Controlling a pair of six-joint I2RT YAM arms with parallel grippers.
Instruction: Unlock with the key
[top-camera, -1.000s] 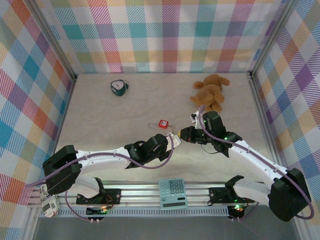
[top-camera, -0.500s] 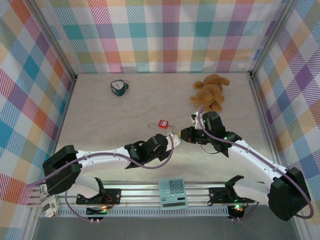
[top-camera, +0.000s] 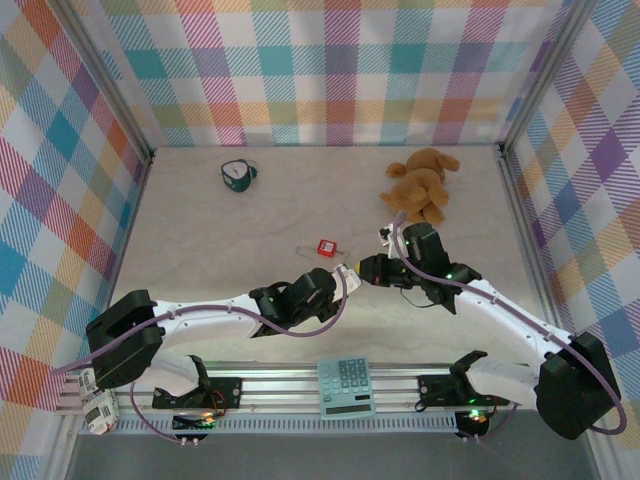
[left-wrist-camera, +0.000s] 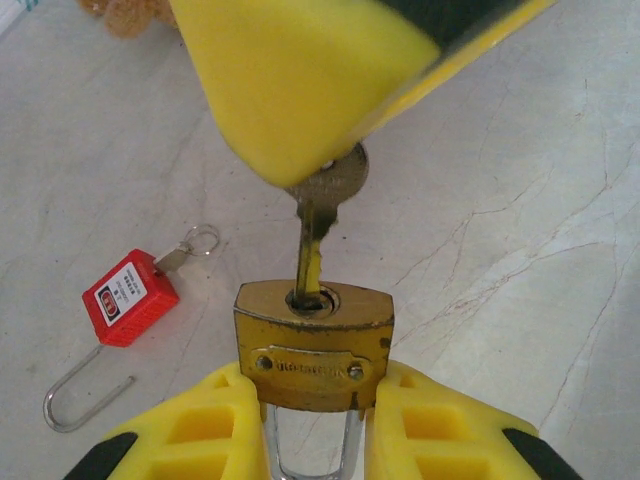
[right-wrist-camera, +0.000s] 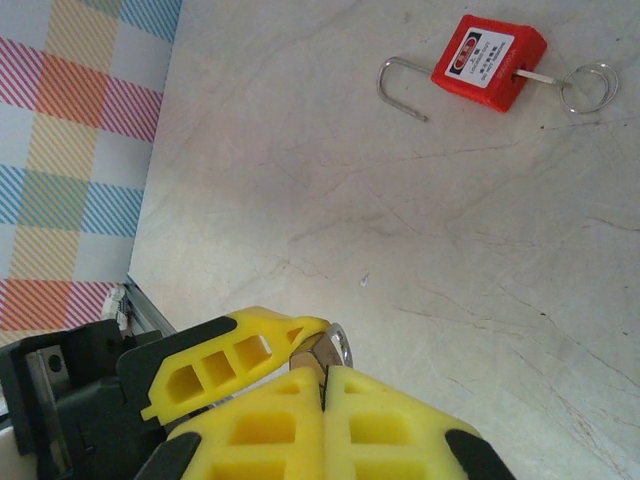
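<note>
Plaid walls (top-camera: 330, 70) in pastel checks box in the pale, marble-veined table (top-camera: 250, 225) I'm working over. From the overhead camera I see the left arm (top-camera: 200, 318) reaching in from the near left and the right arm (top-camera: 500, 310) from the near right, and their tips meet just in front of the table's middle. Well back on the right lies a brown teddy bear (top-camera: 422, 185). A grey-green calculator (top-camera: 346, 386) sits on the rail between the two bases. Far back on the left rests a small teal object (top-camera: 238, 175) that I can't identify.

The left gripper (left-wrist-camera: 315, 400) is clamped on the brass padlock (left-wrist-camera: 313, 345). Its yellow fingers (left-wrist-camera: 200, 430) press the sides of the body, keyway facing away from the wrist and shackle legs running back between them. The right gripper (right-wrist-camera: 322, 375) is pinched tight, its pads meeting on the head of the key (left-wrist-camera: 325, 195). That key stands above the brass padlock with its blade entered in the keyway and its rounded head tucked under the right fingertip.

Just beyond the meeting point, flat on the table, lies the red padlock (left-wrist-camera: 128, 297), apart from both grippers. Its silver shackle is swung open, and a small key with a ring sticks out of its body.
</note>
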